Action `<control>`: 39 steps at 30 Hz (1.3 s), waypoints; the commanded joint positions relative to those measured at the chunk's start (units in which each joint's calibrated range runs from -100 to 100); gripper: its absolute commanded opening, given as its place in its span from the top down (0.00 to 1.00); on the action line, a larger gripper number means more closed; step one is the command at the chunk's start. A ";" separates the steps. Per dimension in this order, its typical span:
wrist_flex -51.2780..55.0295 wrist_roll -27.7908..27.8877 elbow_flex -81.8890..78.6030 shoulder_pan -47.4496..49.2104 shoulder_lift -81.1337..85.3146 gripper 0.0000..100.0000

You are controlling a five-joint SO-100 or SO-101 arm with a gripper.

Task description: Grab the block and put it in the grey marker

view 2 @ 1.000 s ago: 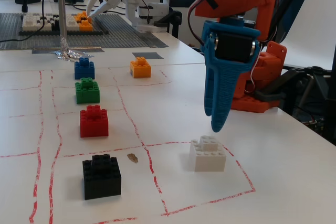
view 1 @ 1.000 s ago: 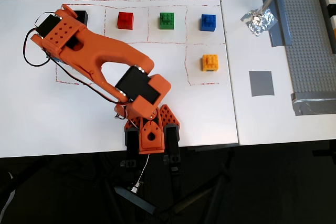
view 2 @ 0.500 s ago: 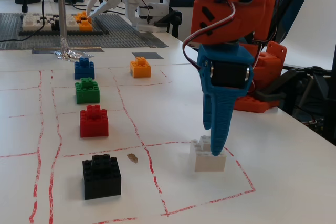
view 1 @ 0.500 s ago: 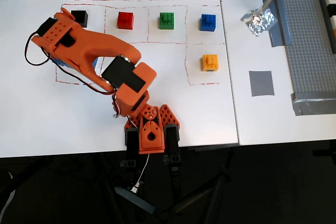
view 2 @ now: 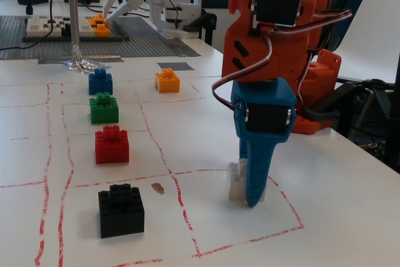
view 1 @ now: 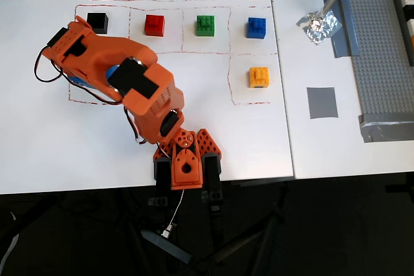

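Here the block [view 2: 235, 180], a small white plastic brick with raised studs, sits on the white counter [view 2: 350, 217] inside a red-lined cell, mostly hidden behind the blue moulded jaws of the gripper [view 2: 252, 199], which reach down over it. Whether the jaws are clamped on it cannot be told. The grey marker [view 1: 321, 103], a flat matte dark-grey square, lies well apart, beyond the orange brick [view 1: 259, 77].
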State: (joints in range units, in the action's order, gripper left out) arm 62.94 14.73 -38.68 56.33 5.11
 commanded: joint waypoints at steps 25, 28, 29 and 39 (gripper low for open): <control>29.96 -5.71 30.43 -14.73 16.30 1.00; 33.63 -4.40 27.17 -23.91 20.44 1.00; 34.77 -3.47 25.54 -27.70 21.99 1.00; 36.49 12.75 12.94 -75.52 32.41 1.00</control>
State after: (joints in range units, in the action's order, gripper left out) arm 98.39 22.93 -27.41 -7.98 33.13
